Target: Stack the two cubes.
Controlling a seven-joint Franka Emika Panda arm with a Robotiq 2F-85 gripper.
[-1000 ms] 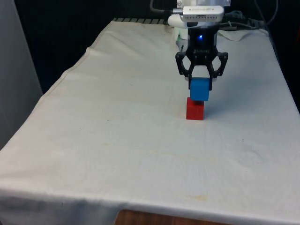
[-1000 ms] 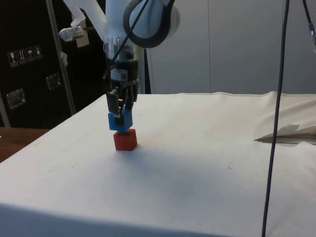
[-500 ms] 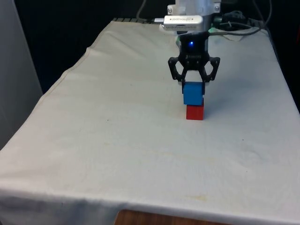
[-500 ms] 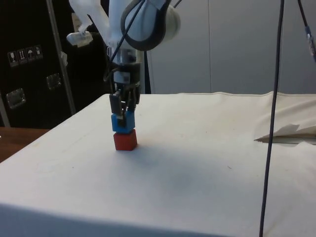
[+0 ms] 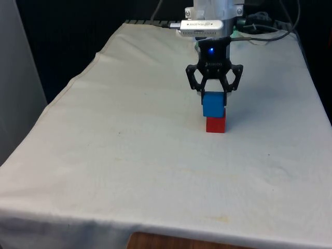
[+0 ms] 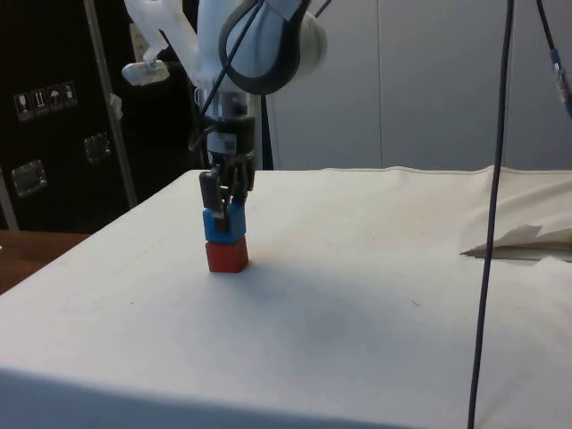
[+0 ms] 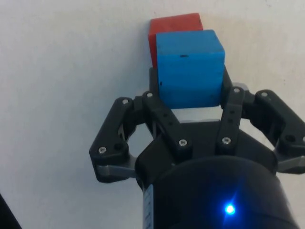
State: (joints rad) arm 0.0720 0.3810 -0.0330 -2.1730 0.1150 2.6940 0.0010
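The blue cube point(image 5: 213, 105) rests on top of the red cube point(image 5: 216, 125), set slightly toward the front view's left. My gripper point(image 5: 213, 95) comes straight down over the stack and is shut on the blue cube, one finger against each side. From the side, the blue cube point(image 6: 222, 225) sits flush on the red cube point(image 6: 227, 255) with the gripper point(image 6: 223, 204) holding its upper half. In the wrist view the blue cube point(image 7: 190, 67) lies between the fingers point(image 7: 153, 83), and an edge of the red cube point(image 7: 174, 23) shows beyond it.
The white cloth point(image 5: 129, 145) covers the whole table around the stack. A black cable point(image 6: 493, 223) hangs down at the side view's right, and a fold of cloth point(image 6: 523, 243) lies near it.
Over the last second the gripper lowered the blue cube onto the red cube and shifted a little toward the front view's left. In the last half second almost nothing has moved.
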